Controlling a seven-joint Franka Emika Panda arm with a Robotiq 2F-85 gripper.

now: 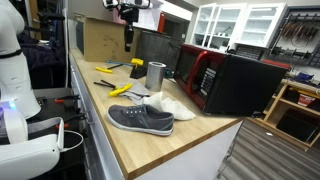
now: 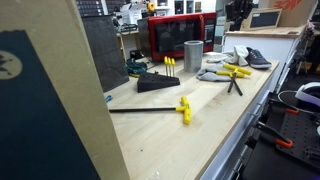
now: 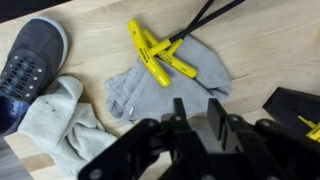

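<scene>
My gripper (image 3: 197,108) is open and empty, hovering above the wooden counter (image 3: 260,50). Just beyond its fingertips lies a grey cloth (image 3: 190,75) with yellow-handled T hex keys (image 3: 152,52) on it. A white sock (image 3: 55,135) and a dark grey shoe (image 3: 25,65) lie to the left in the wrist view. In both exterior views the gripper hangs high over the counter (image 1: 128,38) (image 2: 238,15). The shoe (image 1: 140,119) (image 2: 257,57) and the sock (image 1: 170,106) show there too.
A metal cup (image 1: 155,75) (image 2: 193,50) stands near a red microwave (image 1: 235,82) (image 2: 175,35). A black tool holder (image 2: 158,82) (image 3: 295,105) holds yellow hex keys. A long yellow-handled key (image 2: 184,108) lies alone. A cardboard box (image 1: 100,38) stands at the back.
</scene>
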